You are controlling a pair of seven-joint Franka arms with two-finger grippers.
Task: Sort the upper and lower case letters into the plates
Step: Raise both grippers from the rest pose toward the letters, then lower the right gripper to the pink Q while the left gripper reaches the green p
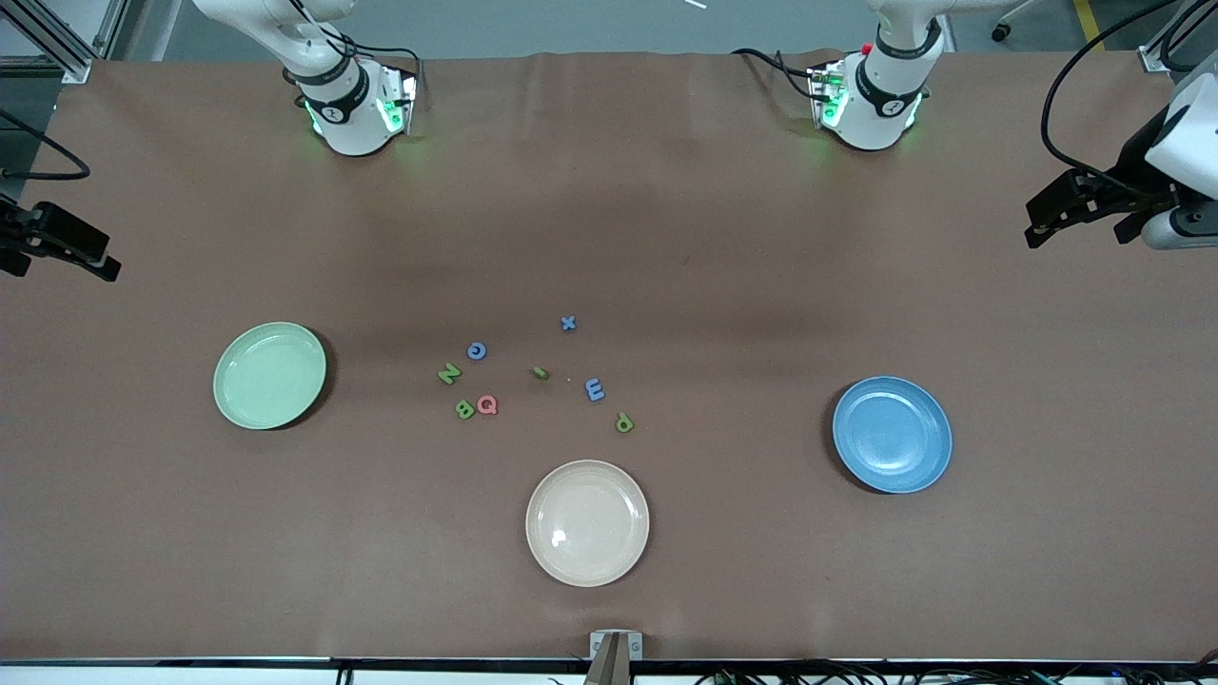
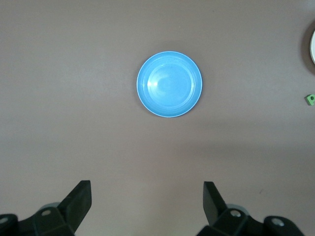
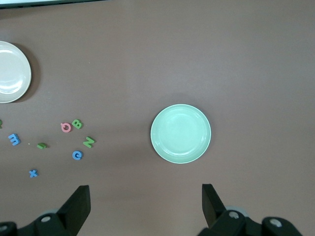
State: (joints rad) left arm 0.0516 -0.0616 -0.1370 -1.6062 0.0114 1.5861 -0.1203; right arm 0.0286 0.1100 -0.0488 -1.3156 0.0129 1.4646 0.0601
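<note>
Small green letter (image 1: pixel 540 372) unreadable; right gripper (image 1: pixel 59 249) partly cut off.

place: robotics lab / test cell, not a home
surface (image 1: pixel 666 190): wide, covered in plain brown sheet, creased toward the arms' bases
arms: two white robot bases (image 1: pixel 357 109) bolted on it, green status lights lit (cables trailing off both)
frame: aluminium extrusion (image 1: pixel 57 38) at corner, grey floor past the edge
camera mount: bracket (image 1: pixel 616 652) at the edge nearest the front camera
props: toy foam letters (image 1: pixel 487 405), plastic plates (image 1: pixel 270 375)
</note>
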